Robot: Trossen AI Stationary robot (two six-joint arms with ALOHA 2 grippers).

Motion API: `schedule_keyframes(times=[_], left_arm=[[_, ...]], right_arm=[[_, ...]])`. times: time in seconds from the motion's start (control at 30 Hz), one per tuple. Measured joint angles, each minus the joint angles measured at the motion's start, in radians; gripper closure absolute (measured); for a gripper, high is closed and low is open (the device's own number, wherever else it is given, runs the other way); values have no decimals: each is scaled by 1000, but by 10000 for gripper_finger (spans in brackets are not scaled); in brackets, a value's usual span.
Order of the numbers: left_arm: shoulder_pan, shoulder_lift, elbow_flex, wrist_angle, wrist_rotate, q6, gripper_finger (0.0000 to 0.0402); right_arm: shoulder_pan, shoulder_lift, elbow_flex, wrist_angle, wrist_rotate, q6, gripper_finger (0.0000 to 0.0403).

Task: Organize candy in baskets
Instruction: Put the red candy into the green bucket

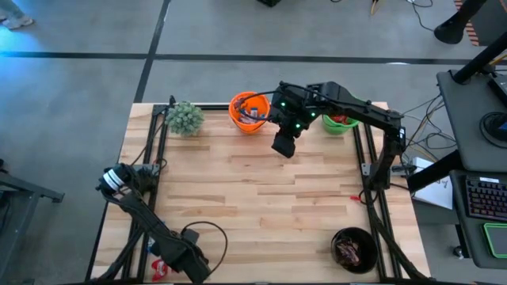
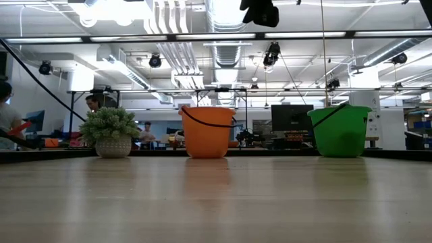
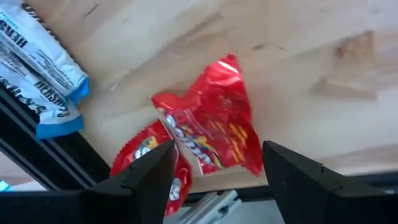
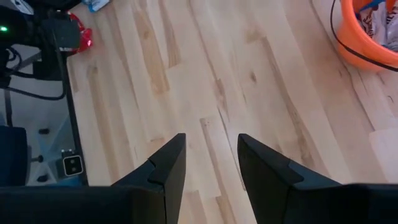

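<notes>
While the right gripper (image 1: 283, 146) hangs empty with its fingers apart in the upper middle of the high view, just beside the orange basket (image 1: 247, 112), the left gripper (image 3: 217, 163) sits at the lower left table corner, spread wide over two red candy packets (image 3: 211, 134) with nothing grasped. To take one cleanly, it should probably straddle only the upper packet and avoid the blue-and-white bars (image 3: 38, 74) nearby. The green basket (image 1: 339, 123) waits upper right and the black basket (image 1: 354, 249) lower right.
</notes>
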Motion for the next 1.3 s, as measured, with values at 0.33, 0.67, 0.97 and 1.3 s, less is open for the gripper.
schedule_keyframes(times=[0.33,0.67,0.97,1.3], left_arm=[[4,0,-73,78,9,-36,177],[5,-7,-170,213,27,-59,198],[5,-9,-167,241,9,15,358],[2,-46,-116,209,-62,124,398]], right_arm=[[5,-1,0,0,0,0,269],[18,-11,0,0,-3,0,266],[19,-18,0,0,0,-17,275],[19,-19,0,1,0,-26,277]])
